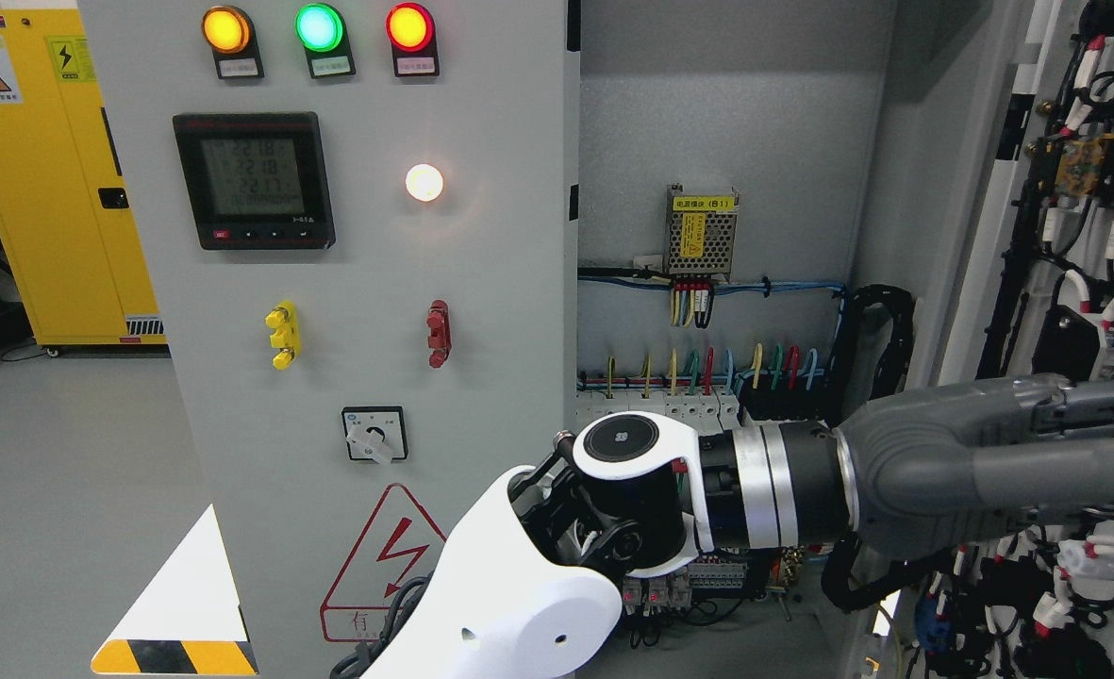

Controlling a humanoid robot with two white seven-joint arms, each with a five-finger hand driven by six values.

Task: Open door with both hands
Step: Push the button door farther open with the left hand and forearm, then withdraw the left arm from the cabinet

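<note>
Lamps [318,28] on the closed left door [481,283] number four. Right door [1038,236] stands open; the arm's [802,481] fingers are hidden, state unknowable.

White arm shell [519,604] with a black-capped round joint [621,440], silver ring [772,486], grey forearm [953,462], and black cables [396,613].

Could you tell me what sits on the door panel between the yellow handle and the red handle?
Nothing: in the head view the grey panel is bare between the yellow handle and the red handle.
</note>
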